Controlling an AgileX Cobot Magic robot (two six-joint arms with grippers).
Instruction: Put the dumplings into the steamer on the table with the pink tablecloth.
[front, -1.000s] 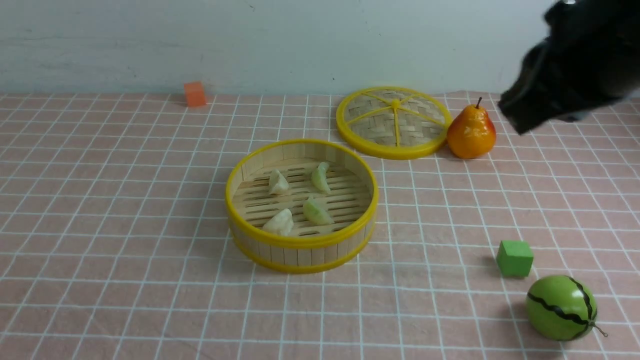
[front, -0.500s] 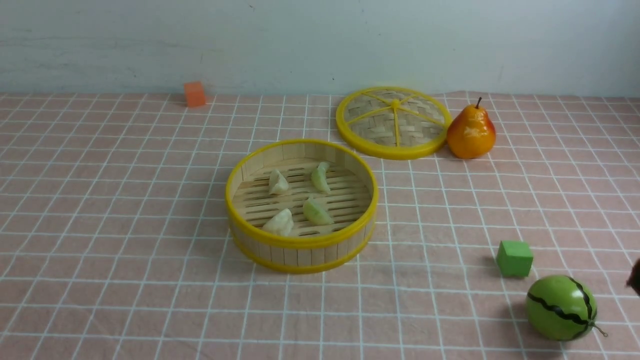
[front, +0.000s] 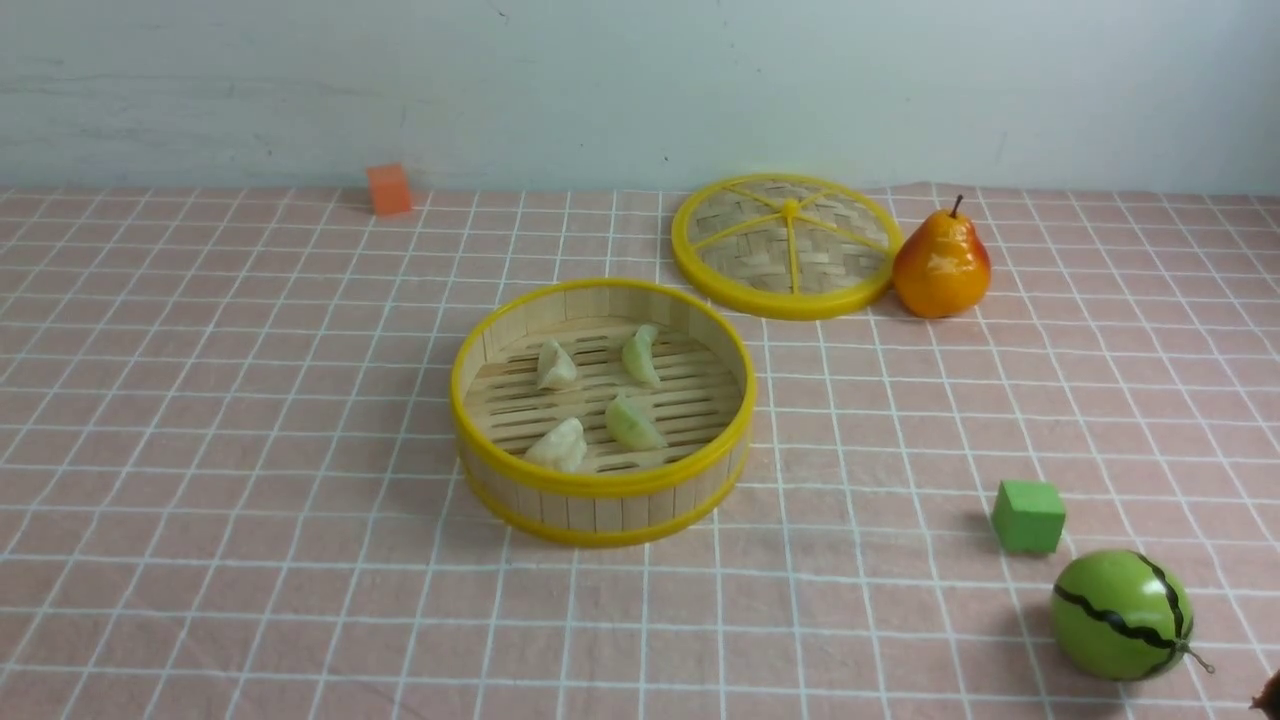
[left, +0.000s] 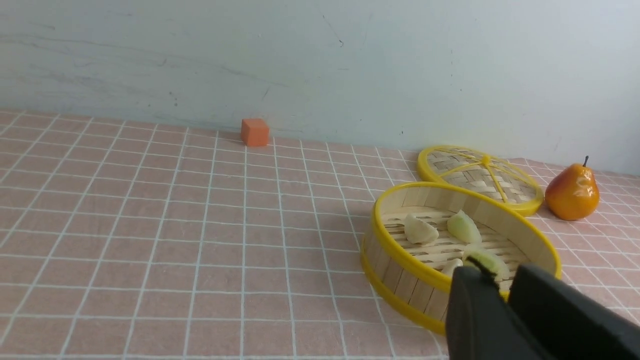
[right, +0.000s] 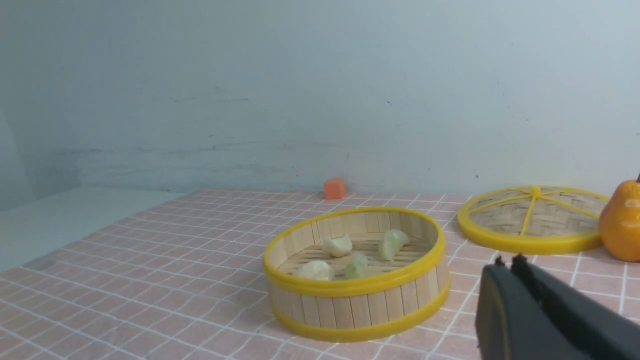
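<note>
The steamer (front: 600, 487) stands mid-table on the pink tablecloth (front: 250, 400). Inside it lie the dumplings: two cream ones (front: 556, 364) (front: 560, 446) and two pale green ones (front: 641, 355) (front: 632, 423). The left wrist view shows my left gripper (left: 500, 270) back from the steamer (left: 400, 260), open by a narrow gap and empty. In the right wrist view my right gripper (right: 509, 260) is shut on nothing, off to the side of the steamer (right: 355, 305). The front view shows only a dark sliver of the right arm (front: 1270, 695) at the near right corner.
The flat woven lid (front: 787, 245) lies behind the steamer, with a pear (front: 942, 265) touching its right side. A green cube (front: 1028, 515) and a toy watermelon (front: 1120, 615) sit near right. An orange cube (front: 389, 188) is by the back wall.
My right arm has left the upper right of the front view and dropped to the near right corner. The steamer and dumplings have not moved.
</note>
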